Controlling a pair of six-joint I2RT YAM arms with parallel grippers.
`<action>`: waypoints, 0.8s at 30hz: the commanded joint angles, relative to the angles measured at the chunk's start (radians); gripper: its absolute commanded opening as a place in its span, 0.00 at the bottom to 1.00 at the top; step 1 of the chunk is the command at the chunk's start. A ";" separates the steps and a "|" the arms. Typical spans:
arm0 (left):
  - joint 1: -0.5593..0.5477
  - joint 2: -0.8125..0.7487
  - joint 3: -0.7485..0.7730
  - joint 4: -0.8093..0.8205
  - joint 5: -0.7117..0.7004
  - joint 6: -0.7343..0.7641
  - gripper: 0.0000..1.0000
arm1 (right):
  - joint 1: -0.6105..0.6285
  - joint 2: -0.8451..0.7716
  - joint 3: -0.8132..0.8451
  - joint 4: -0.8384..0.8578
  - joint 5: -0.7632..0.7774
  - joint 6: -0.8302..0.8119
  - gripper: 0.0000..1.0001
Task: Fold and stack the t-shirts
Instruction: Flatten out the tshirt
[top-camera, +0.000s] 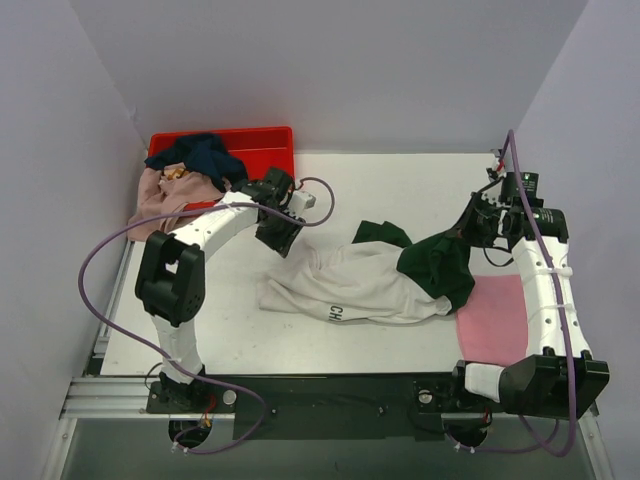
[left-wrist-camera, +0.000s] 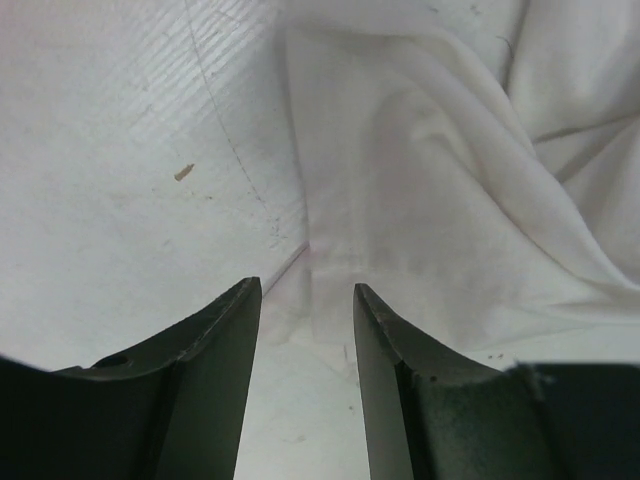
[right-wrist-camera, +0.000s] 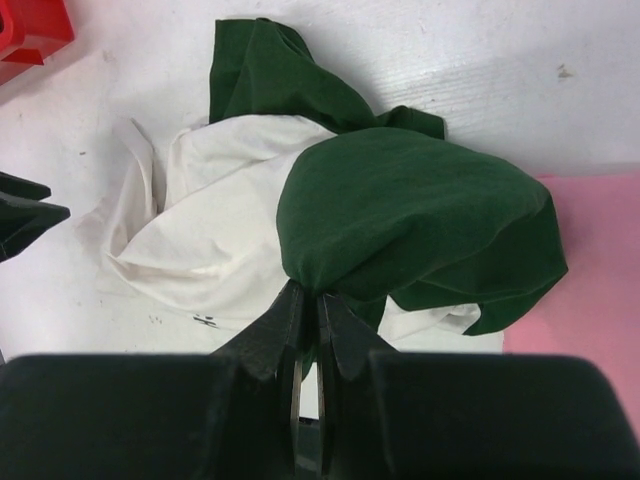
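- Left tool (left-wrist-camera: 305, 290): fingers apart, nothing between them. It hangs just above the left edge of the white and green shirt (top-camera: 345, 285), where the white cloth meets the bare surface (left-wrist-camera: 120, 150).
- Right tool (right-wrist-camera: 310, 296): fingers together, clamped on a bunch of the green cloth at the shirt's right end. The cloth is raised and drapes in a dome.
- Shirt position: crumpled at mid-surface between the two arms. Its right end sits at the edge of the pink shirt (top-camera: 492, 318), which lies flat near the right arm.
- A navy shirt (top-camera: 200, 155) and a dusty pink shirt (top-camera: 160, 195) are heaped in and over the red crate (top-camera: 270, 145) at the far left corner.
- Assessment: the step in hand appears to be spreading this shirt flat. No fold is made yet.
- Recommendation: lower the left tool onto the white edge and pinch it cleanly, taking as few layers as possible.
- Recommendation: draw the two ends apart evenly and keep them low, so the wrinkles pull out.
- Risk: the pink shirt may be dragged if the right end sweeps across it.
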 joint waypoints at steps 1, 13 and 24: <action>0.051 0.012 -0.013 0.077 0.013 -0.345 0.52 | 0.005 -0.048 -0.029 -0.027 0.012 -0.002 0.00; 0.017 0.079 -0.120 0.100 0.162 -0.337 0.57 | 0.003 -0.081 -0.068 -0.035 0.026 0.009 0.00; 0.031 0.024 -0.028 0.051 0.294 -0.299 0.00 | 0.003 -0.100 -0.049 -0.047 0.047 0.001 0.00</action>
